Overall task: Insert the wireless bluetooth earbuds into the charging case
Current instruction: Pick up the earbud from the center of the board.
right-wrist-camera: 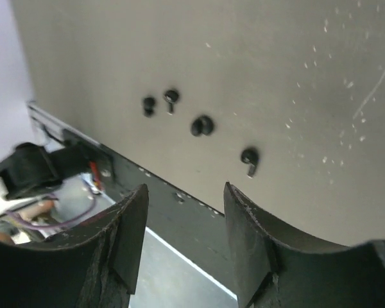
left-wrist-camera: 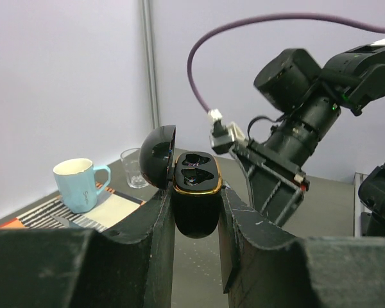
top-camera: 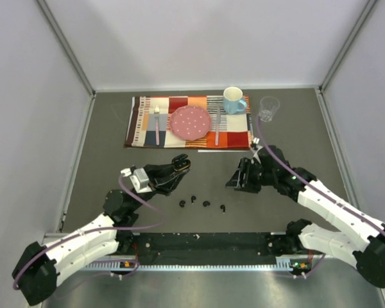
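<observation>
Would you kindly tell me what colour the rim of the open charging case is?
Gold, on a glossy black charging case; clearest in the left wrist view.

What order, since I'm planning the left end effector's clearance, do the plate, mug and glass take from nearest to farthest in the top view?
From the left end effector:
1. Plate, ahead, middle of the placemat.
2. Mug, at the placemat's far right corner.
3. Glass, off the placemat, farther right.
</observation>
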Controlling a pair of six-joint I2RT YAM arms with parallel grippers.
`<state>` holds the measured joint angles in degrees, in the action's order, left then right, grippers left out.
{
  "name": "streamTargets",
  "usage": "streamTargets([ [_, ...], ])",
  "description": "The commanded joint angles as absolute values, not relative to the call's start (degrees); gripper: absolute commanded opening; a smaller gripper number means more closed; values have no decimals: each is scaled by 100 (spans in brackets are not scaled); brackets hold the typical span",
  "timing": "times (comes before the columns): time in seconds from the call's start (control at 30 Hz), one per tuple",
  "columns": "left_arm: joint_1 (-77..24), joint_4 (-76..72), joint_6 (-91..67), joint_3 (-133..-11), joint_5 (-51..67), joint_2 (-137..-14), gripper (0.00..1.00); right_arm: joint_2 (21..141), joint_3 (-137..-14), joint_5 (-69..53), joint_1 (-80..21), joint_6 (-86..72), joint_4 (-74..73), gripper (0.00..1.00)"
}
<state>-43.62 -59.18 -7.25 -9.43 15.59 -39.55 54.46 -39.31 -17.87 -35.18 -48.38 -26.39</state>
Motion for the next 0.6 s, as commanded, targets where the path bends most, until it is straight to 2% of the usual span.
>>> streamTargets([
  [0.0,-4377,-5730,-633,-774,1670,-3648,0,5886,-4122,-995,-3972,-4439,-3032,50],
  [0.2,-4368,-5748,-677,-659,1705,-3525,0,6688,-4509,-318,-4614,-4377,-3313,43],
  [0.57,-4377,-5616,-694,-431,1565,-3164,0,7689,-4790,-44,-5089,-4474,-3287,38],
])
